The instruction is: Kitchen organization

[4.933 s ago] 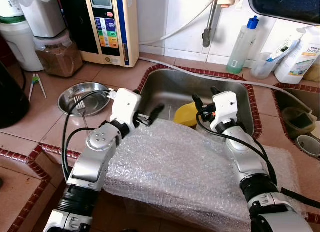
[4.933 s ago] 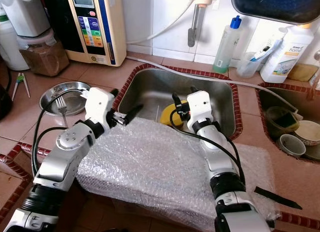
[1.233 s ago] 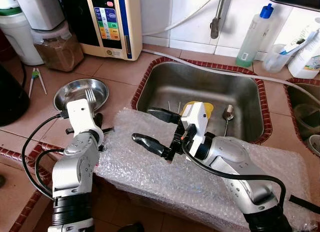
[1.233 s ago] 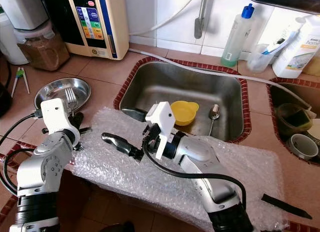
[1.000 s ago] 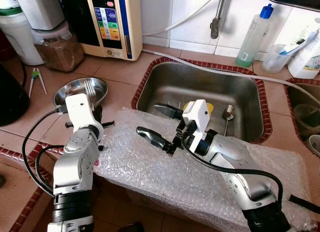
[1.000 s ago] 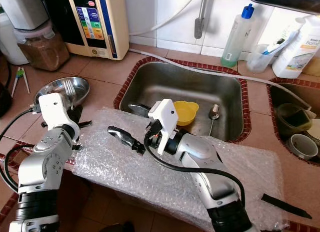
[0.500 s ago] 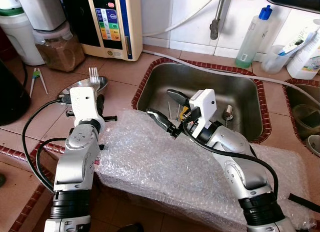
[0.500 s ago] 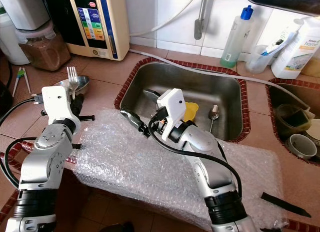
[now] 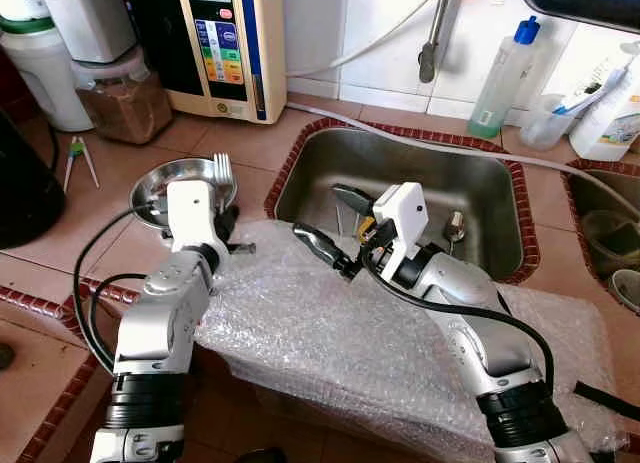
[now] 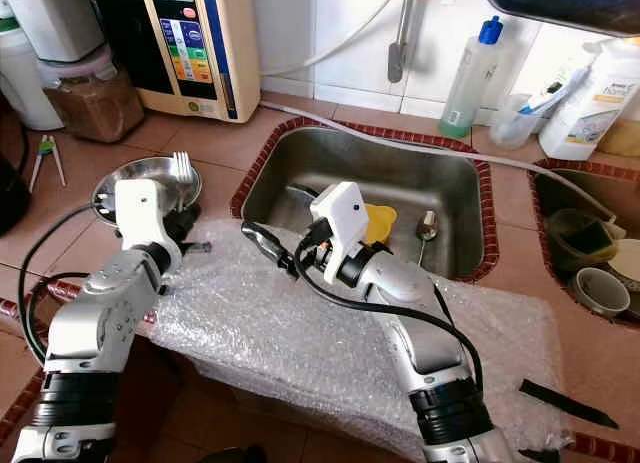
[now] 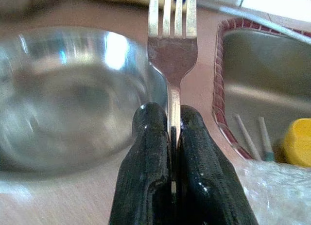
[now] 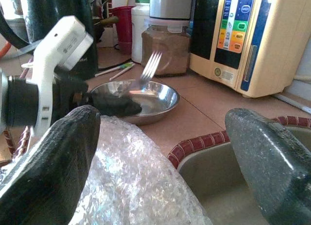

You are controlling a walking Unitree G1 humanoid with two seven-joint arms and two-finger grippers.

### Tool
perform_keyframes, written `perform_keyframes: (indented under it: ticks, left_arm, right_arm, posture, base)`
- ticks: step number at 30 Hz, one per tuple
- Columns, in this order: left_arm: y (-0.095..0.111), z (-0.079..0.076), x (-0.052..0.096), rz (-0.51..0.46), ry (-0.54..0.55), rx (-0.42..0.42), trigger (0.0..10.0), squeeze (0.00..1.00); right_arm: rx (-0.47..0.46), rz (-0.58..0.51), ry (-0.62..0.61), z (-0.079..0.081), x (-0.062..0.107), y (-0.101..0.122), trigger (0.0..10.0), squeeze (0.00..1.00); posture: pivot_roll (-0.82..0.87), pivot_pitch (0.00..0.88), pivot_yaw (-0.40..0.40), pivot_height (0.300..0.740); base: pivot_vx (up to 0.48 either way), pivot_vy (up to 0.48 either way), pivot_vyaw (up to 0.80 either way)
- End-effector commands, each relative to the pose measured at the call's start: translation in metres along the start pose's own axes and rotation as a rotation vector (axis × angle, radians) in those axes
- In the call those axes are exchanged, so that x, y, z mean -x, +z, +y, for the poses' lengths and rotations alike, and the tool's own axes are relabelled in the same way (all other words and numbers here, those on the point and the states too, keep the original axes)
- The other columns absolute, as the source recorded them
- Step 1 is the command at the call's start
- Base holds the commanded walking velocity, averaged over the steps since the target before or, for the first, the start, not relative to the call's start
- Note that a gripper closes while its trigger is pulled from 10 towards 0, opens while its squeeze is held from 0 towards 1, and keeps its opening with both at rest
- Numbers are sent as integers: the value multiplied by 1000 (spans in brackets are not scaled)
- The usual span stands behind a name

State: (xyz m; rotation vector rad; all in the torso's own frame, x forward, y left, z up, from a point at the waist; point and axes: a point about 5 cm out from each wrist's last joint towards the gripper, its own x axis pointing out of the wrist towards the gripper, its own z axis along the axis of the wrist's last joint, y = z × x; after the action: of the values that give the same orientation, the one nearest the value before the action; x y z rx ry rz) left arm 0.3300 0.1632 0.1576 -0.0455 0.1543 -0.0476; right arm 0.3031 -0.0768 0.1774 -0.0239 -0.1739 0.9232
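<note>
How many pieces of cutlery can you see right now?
2: a fork clamped in the left pincer over the steel bowl, and a spoon lying in the sink. More may be hidden.

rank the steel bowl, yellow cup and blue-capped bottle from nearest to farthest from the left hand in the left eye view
1. steel bowl, just beyond the left hand, on the counter.
2. yellow cup, in the sink, to the right.
3. blue-capped bottle, at the back wall, far right.

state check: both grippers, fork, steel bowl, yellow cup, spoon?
left gripper: shut on fork, by the bowl
fork: held, tines up
right gripper: open, empty, at the sink's near edge
steel bowl: upright, empty, on counter
yellow cup: in sink
spoon: lying in sink
</note>
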Motion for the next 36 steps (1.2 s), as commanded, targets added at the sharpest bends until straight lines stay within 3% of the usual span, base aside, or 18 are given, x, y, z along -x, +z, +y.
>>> perform_keyframes:
  ticks: [1,2,6,10,12,14,16,18,19,22,23,24,25,27,30,36]
  left_arm:
    - [14,5,-1,-81,17,-129,0,0]
    - [13,10,-1,-59,38,-61,0,0]
    - [17,18,-1,-86,54,-125,0,0]
    - [24,15,-2,-128,29,-123,0,0]
    - [38,11,-2,-223,23,-194,0,0]
    - [52,16,-1,-338,107,-217,0,0]
    - [56,17,-1,-375,120,-234,0,0]
    - [68,14,2,-465,124,-305,0,0]
    - [71,11,3,-486,109,-296,0,0]
    - [72,-1,2,-498,26,-296,0,0]
    - [65,-17,-2,-462,-92,-270,0,0]
    - [56,-33,-5,-402,-221,-185,0,0]
    - [56,-33,-5,-402,-221,-185,0,0]
    - [51,-49,-6,-369,-320,-76,0,0]
    - [45,-76,-1,-368,-483,-139,0,0]
    - [44,-95,3,-389,-574,-133,0,0]
  right_arm:
    - [22,4,11,0,-2,1,10000,0]
    - [24,6,11,0,-2,1,10000,0]
    - [26,7,9,0,-2,1,10000,0]
    - [24,-1,-5,-1,-2,2,10000,0]
    - [3,-38,-26,-2,-4,6,10000,0]
    - [-36,-81,-25,0,-6,13,10000,0]
    - [-45,-90,-22,0,-7,14,10000,0]
    - [-50,-103,-12,2,-7,17,10000,0]
    - [-57,-111,-13,1,-7,18,10000,0]
    - [-92,-143,-23,0,-7,22,10000,0]
    - [-126,-181,-55,-4,-8,27,10000,0]
    - [-152,-207,-85,-8,-9,32,10000,0]
    - [-152,-207,-85,-8,-9,32,10000,0]
    - [-186,-235,-100,-11,-9,36,10000,0]
    - [-259,-282,-108,-15,-9,42,10000,0]
    - [-285,-273,-112,-18,-7,41,10000,0]
  posture:
    - [11,59,14,740]
    - [11,62,15,740]
    - [10,63,13,740]
    - [7,65,12,740]
    - [7,65,10,740]
    - [5,64,10,740]
    - [2,62,11,740]
    - [1,62,11,740]
    - [0,62,11,740]
    - [1,61,9,740]
    - [2,61,9,740]
    - [2,60,8,740]
    - [2,60,8,740]
    - [1,61,7,740]
    - [-2,59,6,740]
    - [-8,59,10,740]
  base:
    - [0,0,0]
    - [0,0,0]
    - [0,0,0]
    - [0,0,0]
    - [0,0,0]
    - [0,0,0]
    - [0,0,0]
    - [0,0,0]
    - [0,0,0]
    - [0,0,0]
    - [0,0,0]
    - [0,0,0]
    - [0,0,0]
    - [0,0,0]
    - [0,0,0]
    - [0,0,0]
